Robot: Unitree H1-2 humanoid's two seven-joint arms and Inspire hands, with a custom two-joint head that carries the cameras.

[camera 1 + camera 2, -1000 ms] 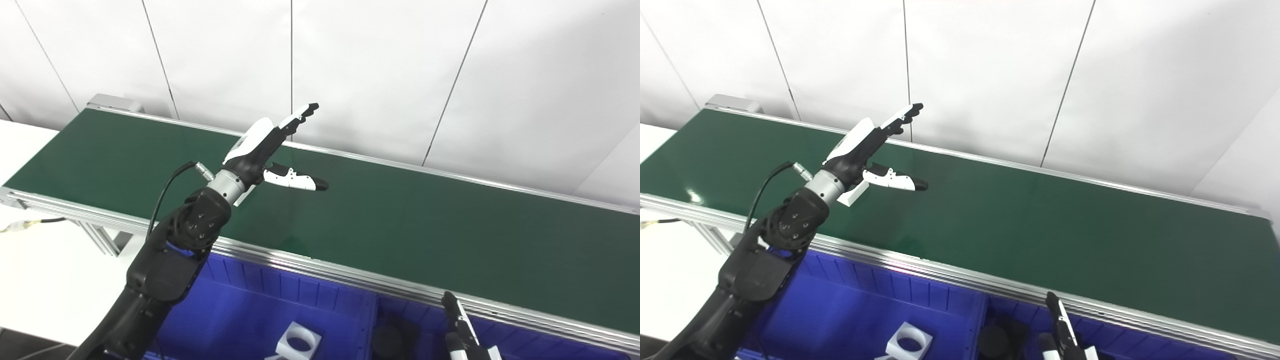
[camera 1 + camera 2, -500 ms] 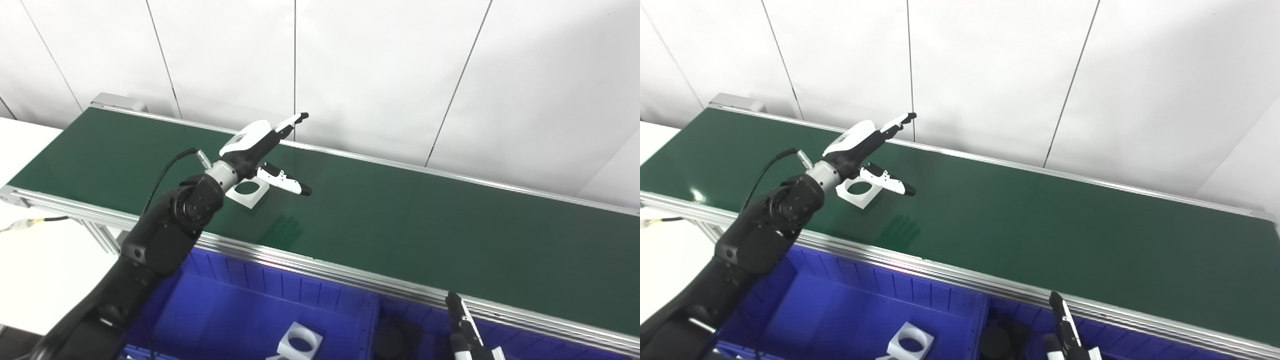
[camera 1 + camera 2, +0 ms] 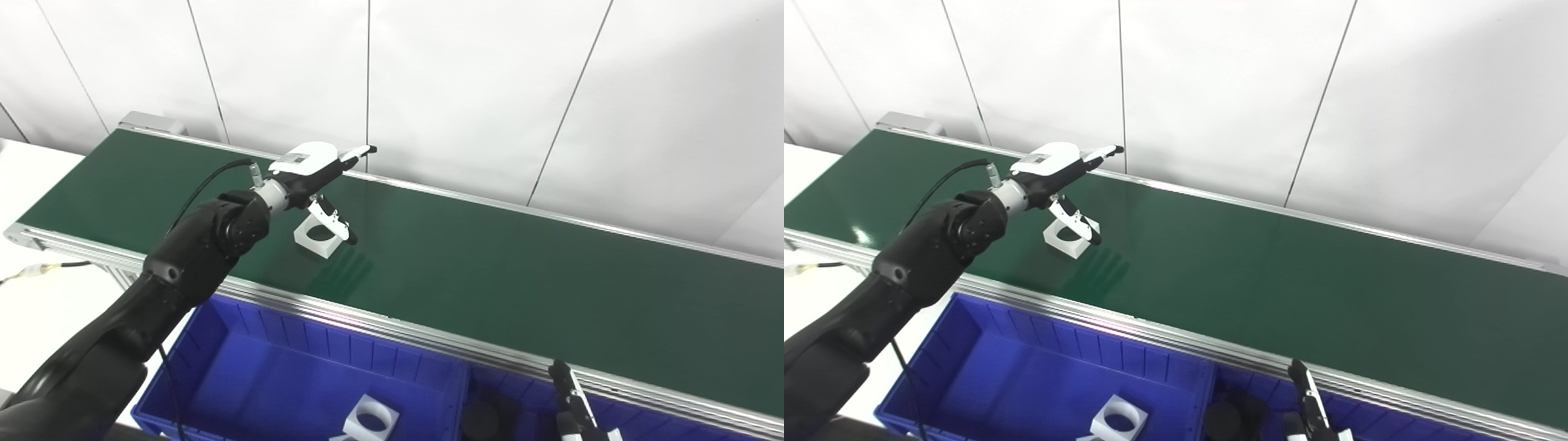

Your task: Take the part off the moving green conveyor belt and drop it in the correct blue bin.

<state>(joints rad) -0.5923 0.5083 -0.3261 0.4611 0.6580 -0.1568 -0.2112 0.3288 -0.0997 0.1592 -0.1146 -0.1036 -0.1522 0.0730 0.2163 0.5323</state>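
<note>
1. Your left hand [image 3: 309, 171] has its fingers [image 3: 358, 151] stretched out flat and apart toward 2 o'clock, with the thumb [image 3: 334, 219] angled down toward 5 o'clock; it holds nothing.
2. The thumb hangs in front of the white square part with a round hole [image 3: 316, 235]; you cannot tell from either view whether it touches the part.
3. That part sits flat on the green conveyor belt [image 3: 490, 269], just below your left hand at 6 o'clock from the palm, in the belt's left half.
4. Your left arm [image 3: 184, 263] comes up from 7 o'clock over the belt's near aluminium rail [image 3: 380, 323].
5. Below the rail, the left blue bin [image 3: 294, 373] holds another white square part with a round hole [image 3: 367, 419] near its bottom edge.
6. At 3 o'clock from it, the neighbouring blue bin [image 3: 1384, 416] holds a black round part [image 3: 481, 419].
7. Your right hand [image 3: 572, 407] shows only a few upright fingertips at the bottom edge over that bin; you cannot tell whether it is spread or closed.
</note>
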